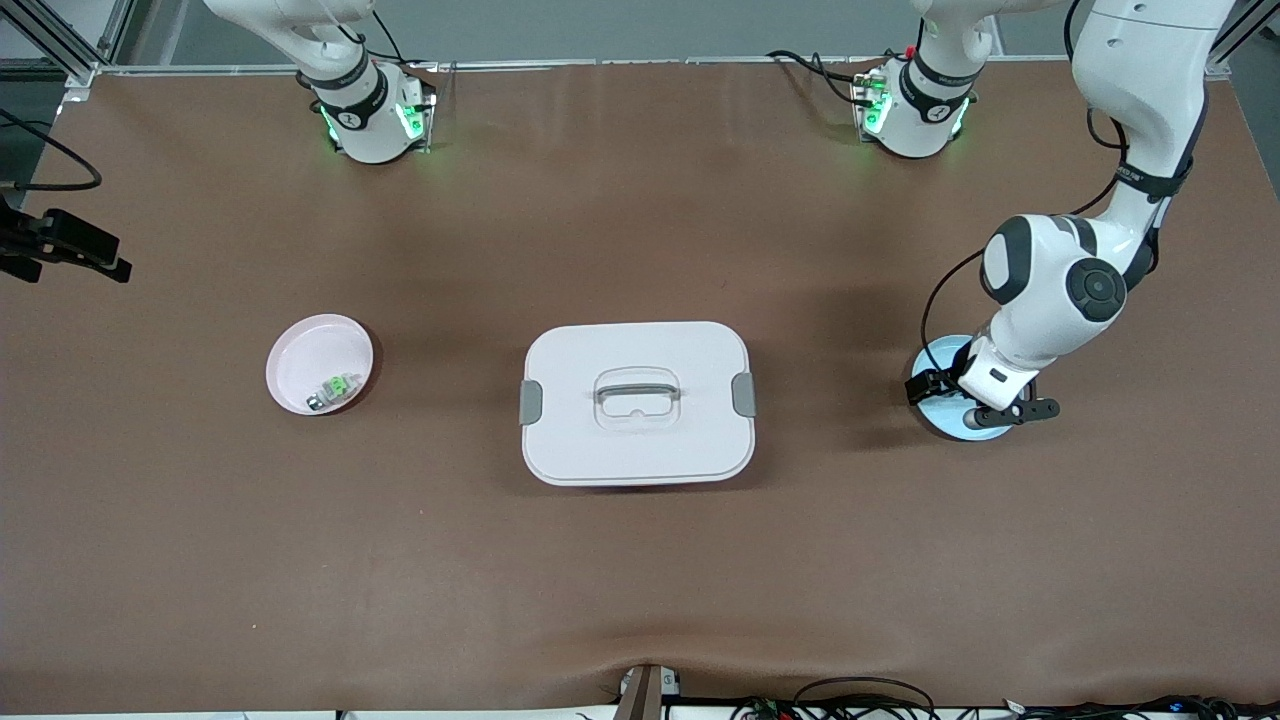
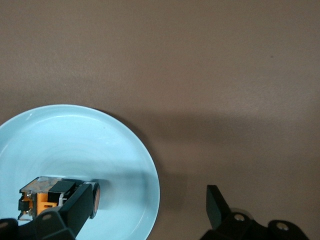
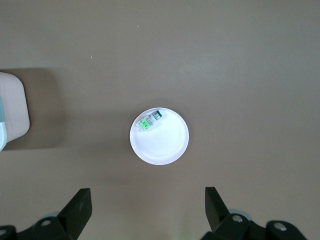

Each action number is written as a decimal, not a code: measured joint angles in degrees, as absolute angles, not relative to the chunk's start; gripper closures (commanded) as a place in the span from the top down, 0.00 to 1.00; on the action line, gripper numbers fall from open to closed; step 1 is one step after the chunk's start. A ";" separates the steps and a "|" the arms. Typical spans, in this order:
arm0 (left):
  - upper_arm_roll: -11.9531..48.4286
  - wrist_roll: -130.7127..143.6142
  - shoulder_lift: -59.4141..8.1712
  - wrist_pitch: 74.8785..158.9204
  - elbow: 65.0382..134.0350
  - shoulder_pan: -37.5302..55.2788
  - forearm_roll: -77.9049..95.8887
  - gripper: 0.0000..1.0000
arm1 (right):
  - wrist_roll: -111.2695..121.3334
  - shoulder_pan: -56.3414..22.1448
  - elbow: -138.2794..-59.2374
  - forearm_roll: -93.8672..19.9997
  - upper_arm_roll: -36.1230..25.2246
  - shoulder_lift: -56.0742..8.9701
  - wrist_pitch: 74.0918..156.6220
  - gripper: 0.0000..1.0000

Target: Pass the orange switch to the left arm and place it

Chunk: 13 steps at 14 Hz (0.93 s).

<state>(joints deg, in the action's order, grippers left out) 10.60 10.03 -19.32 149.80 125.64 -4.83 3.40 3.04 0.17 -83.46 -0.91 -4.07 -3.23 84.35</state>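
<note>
My left gripper point(image 2: 150, 210) hangs low over the blue dish point(image 2: 100, 145) at the left arm's end of the table, fingers spread wide and holding nothing. One finger point(image 2: 80, 205) is over the dish, where the orange switch point(image 2: 42, 197) lies on the dish floor; I cannot tell whether finger and switch touch. The other finger point(image 2: 217, 205) is out over the bare brown table point(image 2: 225, 75), clear of the rim.

My right gripper point(image 3: 147, 210) waits high above the pink dish point(image 3: 160, 142) at the right arm's end, fingers equally wide and empty. Straight below and between them, the dish holds a small green-and-silver part point(image 3: 150, 121) against its rim.

Between the two dishes, well apart from both my grippers, sits the white box point(image 1: 637, 402), lid on, grey latches at its ends, handle flat on top.
</note>
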 measured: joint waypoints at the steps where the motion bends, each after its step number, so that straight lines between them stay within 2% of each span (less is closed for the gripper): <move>1: 10.11 10.03 -19.05 149.80 125.19 -4.41 3.41 1.00 | 3.04 0.17 -83.46 -0.90 -4.07 -3.22 84.44 1.00; 4: 6.16 9.47 -18.16 148.08 123.31 -1.30 3.41 1.00 | 3.03 0.18 -83.44 -0.90 -4.16 -3.21 85.29 1.00; 8: -2.82 5.74 -16.30 140.06 119.37 6.44 3.45 1.00 | 2.48 0.19 -83.35 -0.92 -4.22 -3.17 85.57 1.00; 11: -3.81 5.37 -14.69 132.36 114.41 7.27 3.46 1.00 | 0.36 0.19 -83.33 -0.94 -4.18 -3.17 85.57 1.00; 13: -3.97 5.15 -14.09 123.91 108.63 7.24 2.99 1.00 | 0.30 0.17 -83.31 -0.94 -4.13 -3.17 85.56 1.00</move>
<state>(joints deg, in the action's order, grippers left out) -3.97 5.15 -14.09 123.91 108.63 7.24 2.99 0.30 0.17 -83.31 -0.94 -4.13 -3.17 85.56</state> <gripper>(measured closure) 0.000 0.000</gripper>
